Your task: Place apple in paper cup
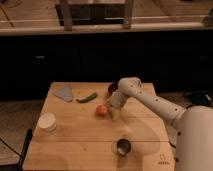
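Note:
The apple (101,110), small and orange-red, lies near the middle of the wooden table (75,145). My gripper (112,111) is just to the right of the apple, low over the table, at the end of the white arm (150,100) that reaches in from the right. The white paper cup (47,122) stands upright at the table's left side, well apart from the apple and the gripper.
A long green vegetable (87,97) lies behind the apple. A grey-blue cloth (64,92) is at the back left. A dark bowl (113,88) sits behind the arm. A shiny metal cup (123,147) stands near the front edge.

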You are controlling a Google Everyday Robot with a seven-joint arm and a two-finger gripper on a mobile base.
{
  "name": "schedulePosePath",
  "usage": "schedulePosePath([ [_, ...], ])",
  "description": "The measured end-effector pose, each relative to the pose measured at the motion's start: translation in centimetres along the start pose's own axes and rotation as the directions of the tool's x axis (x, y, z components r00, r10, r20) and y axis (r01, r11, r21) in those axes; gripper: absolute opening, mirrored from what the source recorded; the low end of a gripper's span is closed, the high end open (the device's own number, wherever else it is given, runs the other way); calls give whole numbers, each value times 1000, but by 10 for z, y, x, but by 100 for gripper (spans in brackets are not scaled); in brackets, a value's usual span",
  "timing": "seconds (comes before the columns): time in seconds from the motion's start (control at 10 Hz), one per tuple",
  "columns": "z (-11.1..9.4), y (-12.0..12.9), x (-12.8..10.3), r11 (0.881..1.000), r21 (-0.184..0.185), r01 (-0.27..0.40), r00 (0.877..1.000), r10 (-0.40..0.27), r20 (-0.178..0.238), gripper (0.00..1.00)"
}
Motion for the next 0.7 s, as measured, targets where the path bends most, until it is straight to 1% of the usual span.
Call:
schedulePosePath([
  [0.4, -1, -1, -2, 1000, -1, 8, 1000, -8, -1, 80],
  [0.5, -4, 0, -8, 999, -27, 41, 999, -42, -7, 80],
  [0.7, -15, -7, -32, 992, -56, 111, 994, -111, -3, 80],
])
